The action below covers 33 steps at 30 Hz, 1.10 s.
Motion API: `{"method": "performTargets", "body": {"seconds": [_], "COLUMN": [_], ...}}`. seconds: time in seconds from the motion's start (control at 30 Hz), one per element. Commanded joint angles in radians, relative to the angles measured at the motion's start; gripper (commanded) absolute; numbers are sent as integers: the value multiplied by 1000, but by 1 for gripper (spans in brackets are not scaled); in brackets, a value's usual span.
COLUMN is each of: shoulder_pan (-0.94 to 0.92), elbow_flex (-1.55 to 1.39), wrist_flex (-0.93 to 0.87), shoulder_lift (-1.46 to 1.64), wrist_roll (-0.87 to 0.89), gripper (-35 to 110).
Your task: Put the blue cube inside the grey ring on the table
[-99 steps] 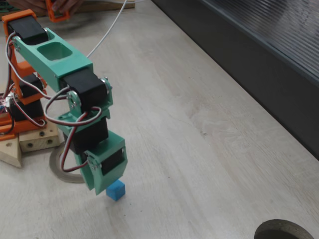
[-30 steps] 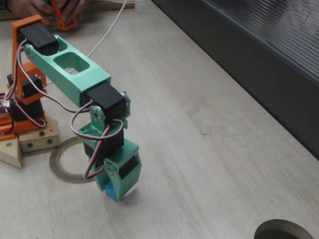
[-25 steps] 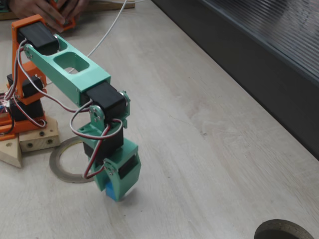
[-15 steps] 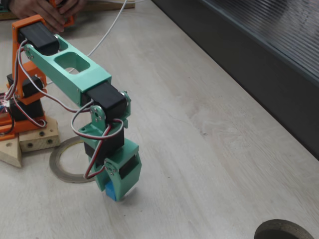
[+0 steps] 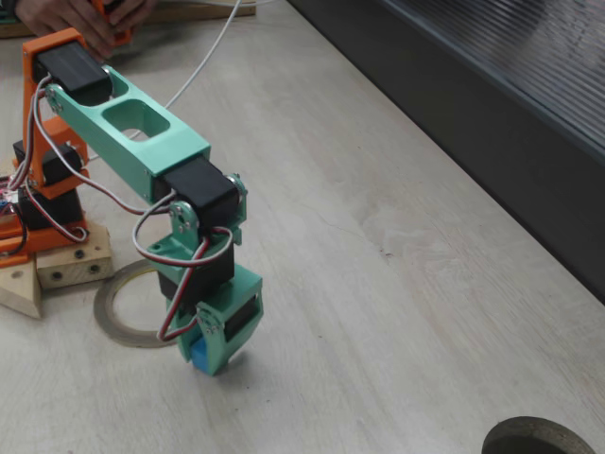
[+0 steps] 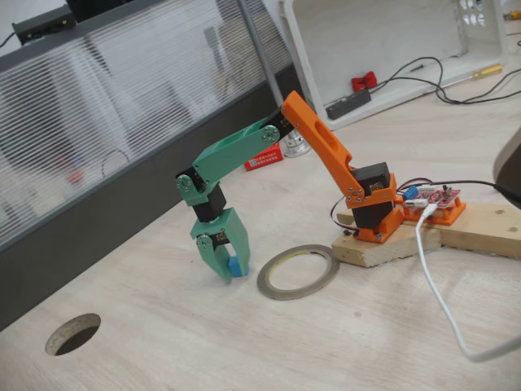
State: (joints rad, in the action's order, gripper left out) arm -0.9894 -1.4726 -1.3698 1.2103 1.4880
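One fixed view looks steeply down, close over the pale wood-grain table (image 5: 397,284); another stands lower, farther back, opposite side. Both share the thin grey-brown ring (image 5: 121,312) (image 6: 298,273).

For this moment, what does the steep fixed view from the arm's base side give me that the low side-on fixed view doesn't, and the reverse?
The steep view alone takes in a person's hands at the top edge and looks down the green arm link.

The side-on view alone takes in the whole red circuit board and the white shelf behind.

Both show the gripper closed on the blue cube, beside and outside the grey ring on the table, plus a round hole.
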Motion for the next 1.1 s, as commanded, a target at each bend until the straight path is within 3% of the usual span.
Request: {"method": "performTargets", "body": {"seconds": [0.0, 1.07], "shoulder_pan": [-3, 3], "elbow_flex": [8, -2], "wrist_flex": [-18, -18], "shoulder_lift": [35, 41], "wrist_roll": [6, 8], "gripper": [0, 0]}}
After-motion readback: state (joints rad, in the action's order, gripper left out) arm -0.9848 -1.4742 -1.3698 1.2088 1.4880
